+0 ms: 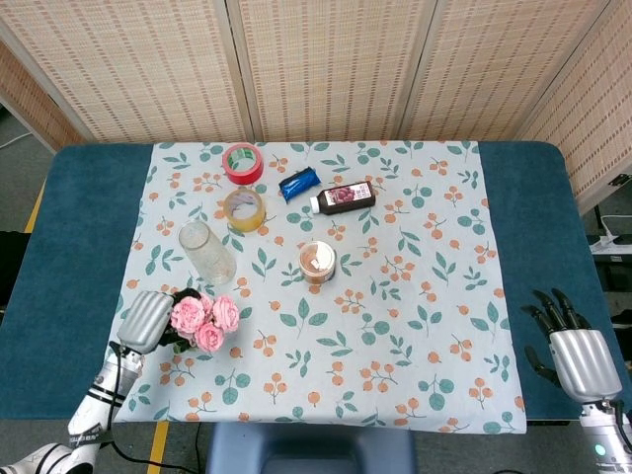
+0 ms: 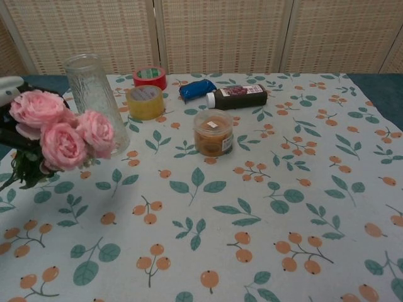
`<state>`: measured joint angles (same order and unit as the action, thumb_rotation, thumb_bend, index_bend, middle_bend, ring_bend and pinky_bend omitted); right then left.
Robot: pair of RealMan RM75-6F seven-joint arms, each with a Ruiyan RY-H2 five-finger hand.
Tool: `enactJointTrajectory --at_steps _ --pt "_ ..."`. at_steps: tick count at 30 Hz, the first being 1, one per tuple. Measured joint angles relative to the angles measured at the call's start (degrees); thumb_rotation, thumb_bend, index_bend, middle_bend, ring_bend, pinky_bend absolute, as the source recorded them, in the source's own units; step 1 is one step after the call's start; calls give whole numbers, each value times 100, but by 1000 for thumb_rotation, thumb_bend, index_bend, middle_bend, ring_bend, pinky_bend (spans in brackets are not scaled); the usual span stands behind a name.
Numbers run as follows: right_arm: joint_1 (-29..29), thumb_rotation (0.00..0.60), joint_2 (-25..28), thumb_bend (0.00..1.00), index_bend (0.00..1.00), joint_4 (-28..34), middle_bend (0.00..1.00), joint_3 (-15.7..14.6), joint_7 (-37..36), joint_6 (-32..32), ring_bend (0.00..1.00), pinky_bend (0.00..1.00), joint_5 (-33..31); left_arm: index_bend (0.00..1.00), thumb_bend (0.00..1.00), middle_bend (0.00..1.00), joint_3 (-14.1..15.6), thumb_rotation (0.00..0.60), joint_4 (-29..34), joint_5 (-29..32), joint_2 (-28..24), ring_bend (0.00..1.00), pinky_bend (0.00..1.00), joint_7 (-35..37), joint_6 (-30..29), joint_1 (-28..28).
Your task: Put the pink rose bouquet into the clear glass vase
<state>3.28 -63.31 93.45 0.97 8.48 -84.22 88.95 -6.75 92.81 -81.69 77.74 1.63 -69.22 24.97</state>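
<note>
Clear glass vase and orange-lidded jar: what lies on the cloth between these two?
Nothing lies there. In the head view, only bare printed tablecloth runs from the clear glass vase to the orange-lidded jar. The yellow tape roll sits farther back.

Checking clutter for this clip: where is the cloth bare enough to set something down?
Free: the whole cloth right of the amber jar and dark bottle, and the near strip in front of the jar. Crowded: the far-left cluster of red tape, yellow tape, blue packet and glass vase.
</note>
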Motion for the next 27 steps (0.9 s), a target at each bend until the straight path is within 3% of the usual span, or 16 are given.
enactJointTrajectory --at_steps 6,11,19,27 --pt "14 600 1 324 241 13 97 2 19 44 12 340 -31 734 539 1000 -658 600 686 620 -655 1000 1000 622 -103 -11" --pt "24 600 -1 324 242 21 97 -5 42 70 12 340 -43 735 557 1000 -1176 600 869 932 -789 1000 1000 1032 -353 0" --pt "27 600 13 324 241 34 97 -1 38 77 12 340 -60 735 557 1000 -1856 600 498 1124 -313 1000 1000 1118 -1358 94" --pt "6 600 -14 324 242 8 97 -4 97 6 12 340 -22 735 559 1000 -2650 600 -713 1285 483 1000 1000 1153 -1935 641"
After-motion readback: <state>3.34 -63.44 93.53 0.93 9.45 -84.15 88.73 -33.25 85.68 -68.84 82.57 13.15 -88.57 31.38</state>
